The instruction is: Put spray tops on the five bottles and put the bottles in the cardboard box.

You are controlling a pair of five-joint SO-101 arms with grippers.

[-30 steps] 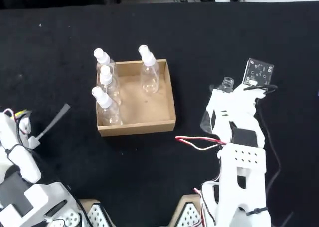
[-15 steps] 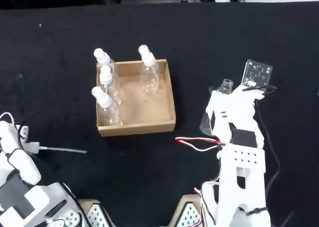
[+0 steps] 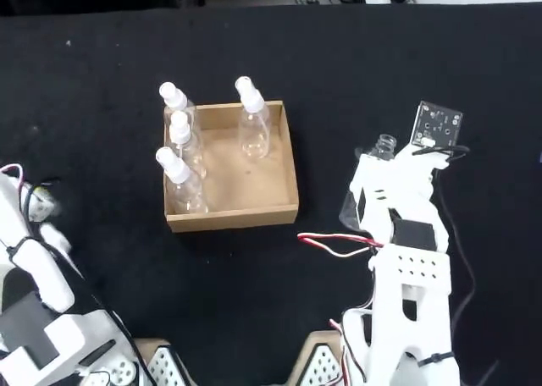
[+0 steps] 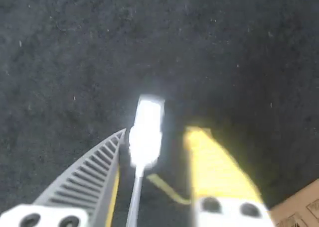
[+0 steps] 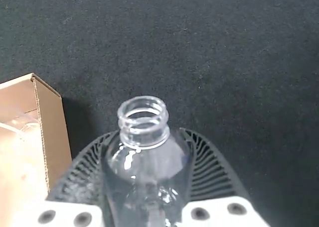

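Note:
The cardboard box (image 3: 233, 218) sits left of centre and holds several clear bottles with white spray tops (image 3: 252, 119), three along its left wall and one at the back. To the right of the box, my right gripper (image 3: 380, 164) (image 5: 149, 138) is shut on an uncapped clear bottle (image 3: 387, 141) (image 5: 143, 121), which stands upright with its neck open. At the far left edge, my left gripper (image 3: 42, 205) (image 4: 159, 133) is opening around a white spray top (image 4: 147, 132), whose thin dip tube (image 4: 133, 202) trails back between the fingers.
Black cloth (image 3: 356, 56) covers the whole table. Red and white wires (image 3: 334, 242) loop out from the right arm toward the box's near right corner. Both arm bases stand at the near edge.
The left arm has swung the spray top round: its tube pointed up-right, then lay to the right, and now is hidden from above. The right arm and bottle stayed still.

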